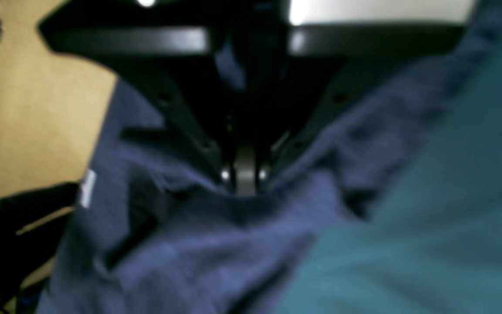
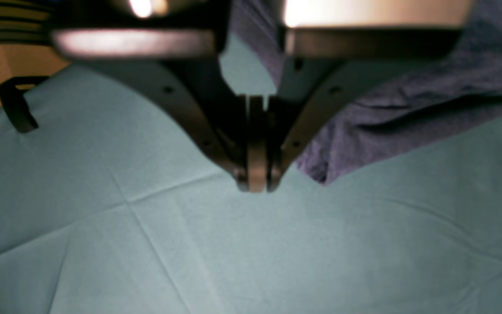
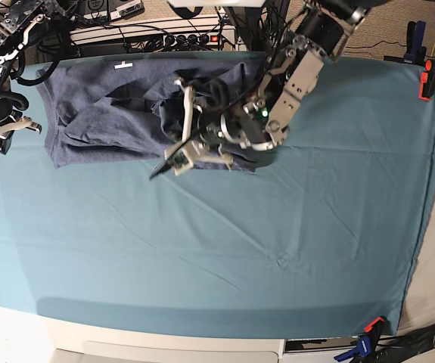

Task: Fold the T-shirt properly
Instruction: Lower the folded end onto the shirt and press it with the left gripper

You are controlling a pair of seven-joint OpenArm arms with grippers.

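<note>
The slate-blue T-shirt (image 3: 104, 113) lies crumpled at the back left of the teal table cloth (image 3: 240, 249), with a small white label (image 3: 124, 65) near its far edge. My left gripper (image 3: 164, 166) reaches across it to its front edge. In the left wrist view it (image 1: 245, 185) is shut, and empty, with the T-shirt lying well below the tips. My right gripper (image 3: 4, 130) is just left of the shirt. In the right wrist view it (image 2: 255, 185) is shut and empty above the cloth, with a shirt corner (image 2: 347, 148) beside it.
A red clamp (image 3: 431, 79) grips the cloth at the far right edge, a blue one (image 3: 368, 340) at the front right. A black clamp (image 2: 13, 104) sits at the left edge. Cables and a power strip (image 3: 179, 36) lie behind the table.
</note>
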